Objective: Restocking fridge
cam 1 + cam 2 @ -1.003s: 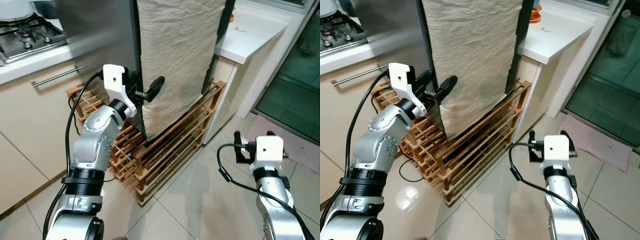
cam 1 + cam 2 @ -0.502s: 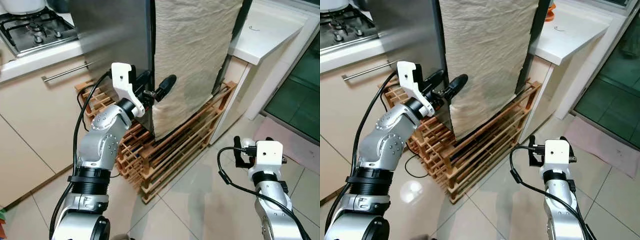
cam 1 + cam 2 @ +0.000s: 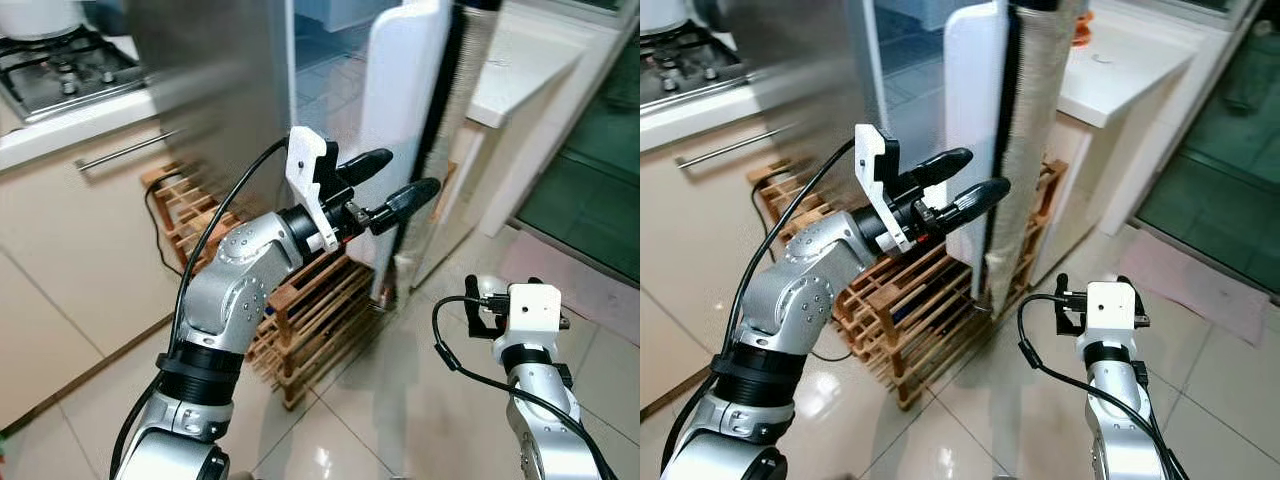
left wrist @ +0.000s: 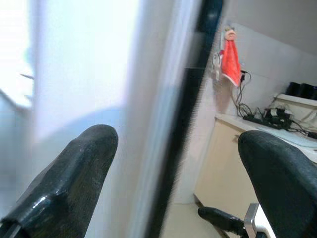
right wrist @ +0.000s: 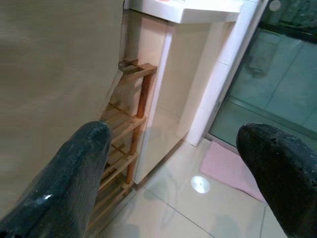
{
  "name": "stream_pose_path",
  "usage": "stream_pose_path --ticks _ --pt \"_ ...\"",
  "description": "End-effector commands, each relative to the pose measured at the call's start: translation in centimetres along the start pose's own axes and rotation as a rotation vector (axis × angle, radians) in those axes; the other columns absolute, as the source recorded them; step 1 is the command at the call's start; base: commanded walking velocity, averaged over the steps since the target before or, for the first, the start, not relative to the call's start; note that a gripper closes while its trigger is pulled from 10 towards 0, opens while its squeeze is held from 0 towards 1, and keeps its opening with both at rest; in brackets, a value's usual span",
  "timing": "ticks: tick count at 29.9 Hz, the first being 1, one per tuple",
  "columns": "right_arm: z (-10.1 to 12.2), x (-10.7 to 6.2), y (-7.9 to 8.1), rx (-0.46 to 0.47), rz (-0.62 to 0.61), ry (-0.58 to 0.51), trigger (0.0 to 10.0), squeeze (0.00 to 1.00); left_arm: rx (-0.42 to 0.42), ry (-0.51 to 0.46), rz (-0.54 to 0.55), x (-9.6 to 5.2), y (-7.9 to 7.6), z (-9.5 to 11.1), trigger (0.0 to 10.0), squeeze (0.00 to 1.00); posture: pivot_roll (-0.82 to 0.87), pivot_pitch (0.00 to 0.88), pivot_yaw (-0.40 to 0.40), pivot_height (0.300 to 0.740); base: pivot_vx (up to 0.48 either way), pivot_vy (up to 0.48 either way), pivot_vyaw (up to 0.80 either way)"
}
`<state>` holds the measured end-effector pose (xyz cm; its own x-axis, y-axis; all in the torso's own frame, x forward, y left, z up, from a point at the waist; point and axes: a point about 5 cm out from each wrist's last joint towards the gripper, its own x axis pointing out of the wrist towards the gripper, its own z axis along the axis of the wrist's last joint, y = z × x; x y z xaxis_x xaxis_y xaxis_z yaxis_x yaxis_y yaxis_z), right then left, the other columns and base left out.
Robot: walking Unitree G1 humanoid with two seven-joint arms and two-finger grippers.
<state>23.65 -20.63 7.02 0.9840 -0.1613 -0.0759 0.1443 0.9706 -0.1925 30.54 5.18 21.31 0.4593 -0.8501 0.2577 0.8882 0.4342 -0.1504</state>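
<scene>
Left gripper (image 3: 385, 188), fingers apart, straddles the door (image 3: 400, 110) edge: stiff, heavy, hinged; push its edge. Right gripper (image 5: 173, 168) hangs, fingers apart.

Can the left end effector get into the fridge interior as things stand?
Probably yes. The fridge door stands swung open, edge-on to the camera, and the left end effector hovers open by its inner face, with nothing visible between it and the fridge interior.

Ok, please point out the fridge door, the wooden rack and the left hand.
fridge door (image 3: 400, 90), left eye view, white inner face.
wooden rack (image 3: 300, 320), left eye view, front slats.
left hand (image 3: 390, 182), left eye view, between its fingertips.
</scene>
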Motion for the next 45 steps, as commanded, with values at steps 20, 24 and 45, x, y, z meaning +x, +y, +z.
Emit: stream_pose_path --ticks 20,24,45 --pt "1.9 0.3 2.1 0.01 0.089 -0.1 10.0 0.0 0.163 0.056 0.872 -9.4 6.7 -1.8 10.0 0.0 -0.11 0.0 0.001 0.74 0.0 0.0 0.0" --pt "2.6 0.7 2.4 0.009 0.108 -0.122 10.0 0.0 0.14 0.068 0.871 -9.3 6.2 -3.0 10.0 0.0 -0.11 0.0 -0.006 0.74 0.0 0.0 0.0" --pt "-1.1 -0.4 -0.2 -0.055 0.037 0.044 10.0 0.0 0.119 0.032 0.466 -0.9 3.9 -2.3 10.0 0.0 -0.14 0.0 0.004 0.74 0.0 0.0 0.0"
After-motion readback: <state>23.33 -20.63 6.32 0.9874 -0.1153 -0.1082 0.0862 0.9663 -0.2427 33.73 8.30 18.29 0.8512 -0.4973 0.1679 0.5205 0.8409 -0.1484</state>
